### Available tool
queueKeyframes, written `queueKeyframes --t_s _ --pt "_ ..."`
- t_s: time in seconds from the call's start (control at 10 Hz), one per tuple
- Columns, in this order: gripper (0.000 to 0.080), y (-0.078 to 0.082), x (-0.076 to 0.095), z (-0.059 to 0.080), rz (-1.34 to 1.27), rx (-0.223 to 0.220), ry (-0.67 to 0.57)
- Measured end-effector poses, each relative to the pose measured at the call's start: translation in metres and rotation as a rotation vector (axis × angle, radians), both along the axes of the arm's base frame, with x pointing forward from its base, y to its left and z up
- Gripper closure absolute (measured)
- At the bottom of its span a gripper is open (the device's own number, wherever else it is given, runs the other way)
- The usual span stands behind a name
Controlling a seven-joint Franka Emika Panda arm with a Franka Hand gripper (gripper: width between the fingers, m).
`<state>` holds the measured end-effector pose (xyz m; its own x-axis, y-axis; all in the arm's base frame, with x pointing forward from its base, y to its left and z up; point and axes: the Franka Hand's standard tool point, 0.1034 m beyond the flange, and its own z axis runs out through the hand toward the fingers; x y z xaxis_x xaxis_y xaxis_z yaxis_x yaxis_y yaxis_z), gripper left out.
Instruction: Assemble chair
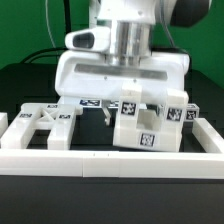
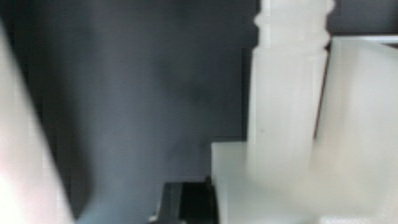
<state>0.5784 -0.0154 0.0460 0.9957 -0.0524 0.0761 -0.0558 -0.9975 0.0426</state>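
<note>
Gripper [image 1: 115, 108] closed, low between X-braced frame [image 1: 45, 125] at the exterior view's left and tagged chair block [image 1: 150, 125] at its right; held part not discernible.

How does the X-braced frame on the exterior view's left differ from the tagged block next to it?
The frame lies flat and low, while the block stands taller and looks tilted. The frame is open, with gaps between its braces, while the block has a gap between its two uprights. Both are white and sit behind the rail.
</note>
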Motion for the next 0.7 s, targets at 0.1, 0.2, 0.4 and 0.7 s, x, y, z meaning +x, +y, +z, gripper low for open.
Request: queueKeyframes --t_s 0.1,0.2,0.4,0.7 --pt "0.0765 -0.013 0.0 0.019 0.007 0.029 0.038" --pt "0.0765 -0.016 0.002 0.018 -0.026 0.027 0.032" --pt "0.0765 -0.01 -0.014 0.015 -0.037 0.064 0.204" --pt "0.0765 -0.004 -0.012 0.027 -0.02 0.121 0.386"
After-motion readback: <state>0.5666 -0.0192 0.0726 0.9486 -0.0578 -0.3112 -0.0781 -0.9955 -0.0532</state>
